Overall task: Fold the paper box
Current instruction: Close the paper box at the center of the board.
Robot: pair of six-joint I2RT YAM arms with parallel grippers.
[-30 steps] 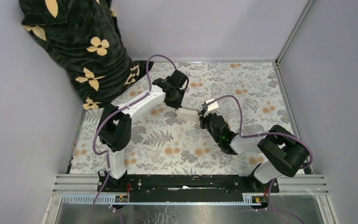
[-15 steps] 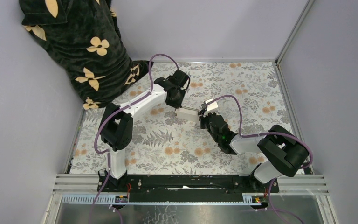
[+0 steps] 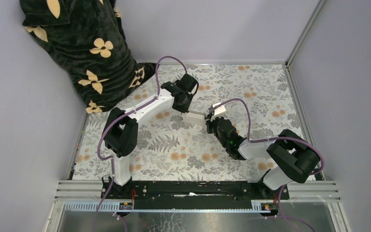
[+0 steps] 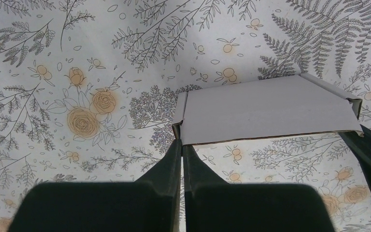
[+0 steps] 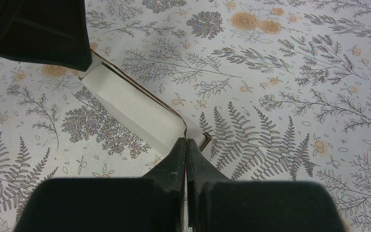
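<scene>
**What the three views leave unseen**

Top view: the box (image 3: 196, 119) is too small to make out folds or flaps. L gripper (image 3: 188, 111) and R gripper (image 3: 208, 122) cover its two ends, so the contact can't be judged from here. A dark floral blanket, top left, is cut off by the frame edge.

L wrist view: the card edge pinched btwn the fingers (image 4: 171, 163) is hidden. R gripper is cropped at the right edge and shows only as a dark wedge. Finger bases are blurred at the bottom.

R wrist view: the box's far end is hidden behind L gripper, which is itself cropped at the top-left corner.
</scene>
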